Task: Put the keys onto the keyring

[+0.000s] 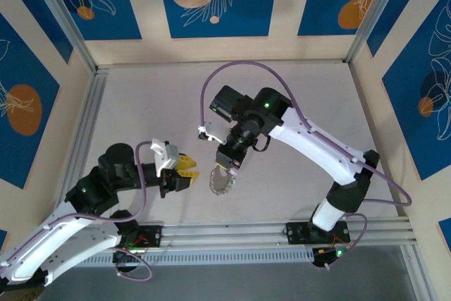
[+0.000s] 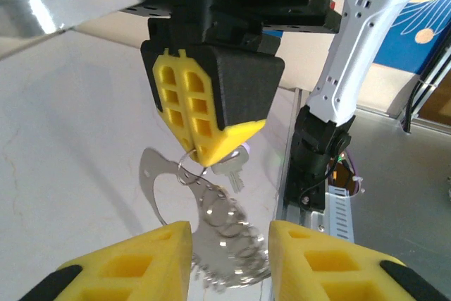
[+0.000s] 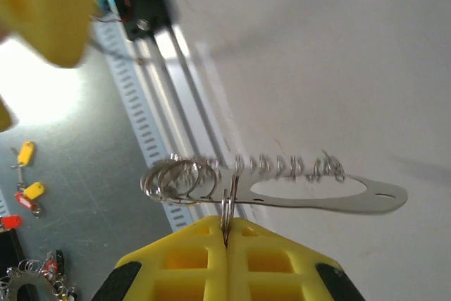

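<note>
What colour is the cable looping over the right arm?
Lilac; the cable shows best in the top external view.

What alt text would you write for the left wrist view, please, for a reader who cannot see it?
The right gripper, reaching down from above, is shut on a small split ring, a silver key hanging beside it. Below, a flat metal keyring strung with more split rings shows between the left gripper's open fingers, over a white table.
</note>
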You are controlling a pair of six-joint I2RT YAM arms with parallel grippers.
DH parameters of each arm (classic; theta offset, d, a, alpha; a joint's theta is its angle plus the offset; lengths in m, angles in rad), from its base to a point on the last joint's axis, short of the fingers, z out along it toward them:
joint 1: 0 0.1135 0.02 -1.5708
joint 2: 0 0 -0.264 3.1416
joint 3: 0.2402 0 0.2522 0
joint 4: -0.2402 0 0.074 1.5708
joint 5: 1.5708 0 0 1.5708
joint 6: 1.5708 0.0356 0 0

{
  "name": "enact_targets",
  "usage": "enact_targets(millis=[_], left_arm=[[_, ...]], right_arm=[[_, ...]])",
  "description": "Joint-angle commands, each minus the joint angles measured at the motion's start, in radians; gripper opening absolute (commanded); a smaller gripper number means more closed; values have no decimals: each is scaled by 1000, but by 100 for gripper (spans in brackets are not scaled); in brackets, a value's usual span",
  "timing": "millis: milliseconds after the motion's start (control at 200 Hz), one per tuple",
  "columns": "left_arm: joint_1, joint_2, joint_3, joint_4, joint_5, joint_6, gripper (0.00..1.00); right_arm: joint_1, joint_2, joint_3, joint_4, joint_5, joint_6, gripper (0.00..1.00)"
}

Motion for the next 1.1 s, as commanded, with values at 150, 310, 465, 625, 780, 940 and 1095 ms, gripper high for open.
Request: enact_targets(millis=[150,310,465,625,780,940,1095], left_arm=[[-2,12,-36,108,-6,-35,28],[-2,45,-43,133,19,-45,30],[-2,87,-41,160,63,-42,32],[-3,114,-24,176,92,-29,32],[-2,137,1,155,114,-16,32],[-3,143,1,156,153,-16,33],[-2,146,1,173,210,-25,33]], right_arm=[[-11,18,-36,-89,77,81,0],[0,1,-3,-78,13,59,0],[24,-25,10,-64,-48,25,0],[67,-44,0,-48,-90,-17,0],[76,-35,19,-35,-113,-40,0],[79,-33,38,-25,-133,-59,0],[81,-29,43,-17,-150,-72,0]])
